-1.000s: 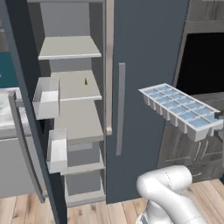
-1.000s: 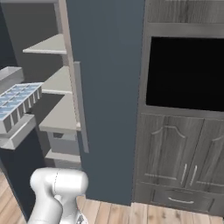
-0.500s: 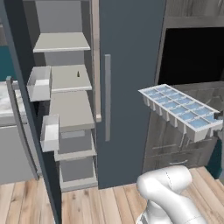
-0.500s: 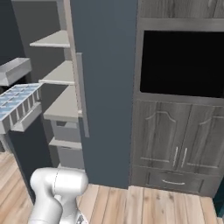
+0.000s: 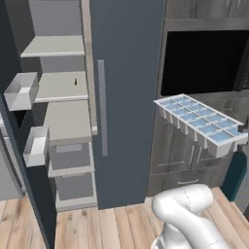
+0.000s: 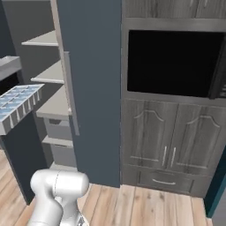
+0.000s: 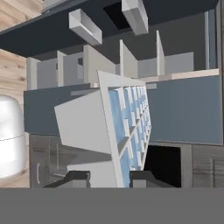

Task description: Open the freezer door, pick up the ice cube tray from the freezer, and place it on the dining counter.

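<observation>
The ice cube tray [image 5: 199, 121] hangs in mid-air, a light-grey tray with two rows of pale blue cells, tilted a little. It also shows at the left edge of the right base view [image 6: 17, 103]. In the hand view my gripper [image 7: 109, 178] is shut on one end of the ice cube tray [image 7: 127, 131]. The freezer [image 5: 63, 87] stands open on the left with grey shelves. Its freezer door [image 5: 29, 194] is swung out toward me, with white bins [image 5: 22, 90] on its inside. The dining counter is out of view.
A plain slate-blue door [image 5: 126, 97] with a long grey handle [image 5: 101, 107] stands beside the freezer. To the right is a dark wood oven cabinet [image 6: 172, 62] with lower doors [image 6: 163, 141]. A teal edge [image 6: 216, 190] shows at far right. The floor is wood planks [image 5: 116, 223].
The whole scene has slid left in both base views, so the base has turned away from the freezer toward the oven cabinet. The tray stays held in the gripper.
</observation>
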{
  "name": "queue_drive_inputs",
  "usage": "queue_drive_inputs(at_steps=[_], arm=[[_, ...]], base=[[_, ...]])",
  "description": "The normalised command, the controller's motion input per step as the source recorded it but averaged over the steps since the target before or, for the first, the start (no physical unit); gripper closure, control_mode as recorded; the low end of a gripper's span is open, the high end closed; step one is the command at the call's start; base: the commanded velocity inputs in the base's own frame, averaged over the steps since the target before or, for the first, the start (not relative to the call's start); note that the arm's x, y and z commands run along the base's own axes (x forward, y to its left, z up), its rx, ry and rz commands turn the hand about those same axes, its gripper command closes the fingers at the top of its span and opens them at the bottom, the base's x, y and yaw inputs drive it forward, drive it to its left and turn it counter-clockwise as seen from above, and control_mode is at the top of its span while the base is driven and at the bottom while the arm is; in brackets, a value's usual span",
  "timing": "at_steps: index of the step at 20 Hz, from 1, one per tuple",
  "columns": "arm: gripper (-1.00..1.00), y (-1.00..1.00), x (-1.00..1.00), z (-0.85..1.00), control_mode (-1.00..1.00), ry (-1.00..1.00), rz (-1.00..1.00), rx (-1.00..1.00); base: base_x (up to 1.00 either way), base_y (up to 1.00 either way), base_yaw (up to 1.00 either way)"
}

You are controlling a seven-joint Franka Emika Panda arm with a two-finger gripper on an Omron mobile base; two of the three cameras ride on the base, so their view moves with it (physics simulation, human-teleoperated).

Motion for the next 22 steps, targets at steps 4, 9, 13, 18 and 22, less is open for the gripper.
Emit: queue_drive_inputs(at_steps=[4, 9, 13, 18, 22], arm=[[1.0, 0.0, 0.0, 0.0, 1.0, 0.0, 0.0, 0.0], [1.0, 0.0, 0.0, 0.0, 1.0, 0.0, 0.0, 0.0], [1.0, 0.0, 0.0, 0.0, 1.0, 0.0, 0.0, 0.0], [1.0, 0.0, 0.0, 0.0, 1.0, 0.0, 0.0, 0.0], [1.0, 0.0, 0.0, 0.0, 1.0, 0.0, 0.0, 0.0]], base=[[-0.19, -0.41, 0.25], [-0.15, -0.4, 0.37], [-0.26, -0.44, 0.42], [-0.32, -0.37, 0.43], [-0.33, -0.31, 0.46]])
